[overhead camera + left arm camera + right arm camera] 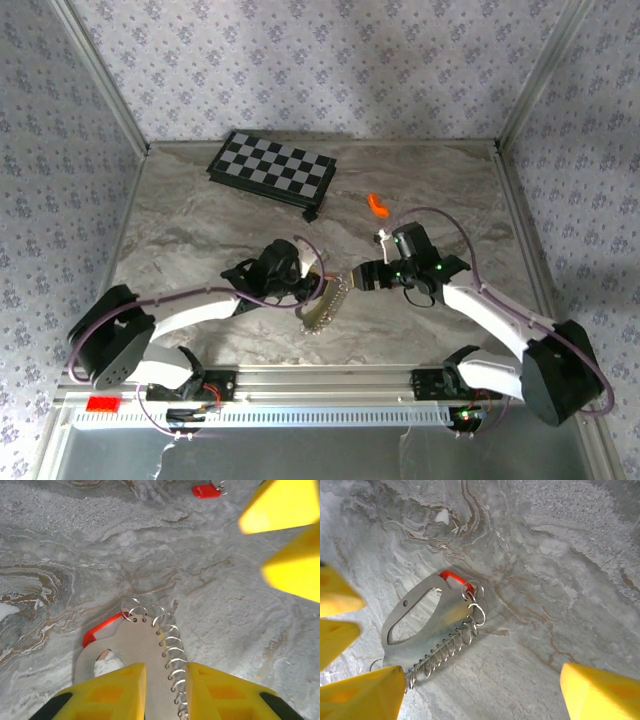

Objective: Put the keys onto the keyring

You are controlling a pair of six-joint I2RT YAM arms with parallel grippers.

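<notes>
L claw hovers part open, empty, above the keyring. R claw is spread wide, empty, just beside it. Advice: L grips the keyring, R takes the loose key by its head. Count: 2 red keys, one key touching the keyring's far end, other key well apart on the surface; 1 keyring.

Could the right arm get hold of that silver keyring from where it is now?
Probably yes: the right gripper is open, close by the keyring, nothing between them. The left gripper crowds one end, so room is tight.
</notes>
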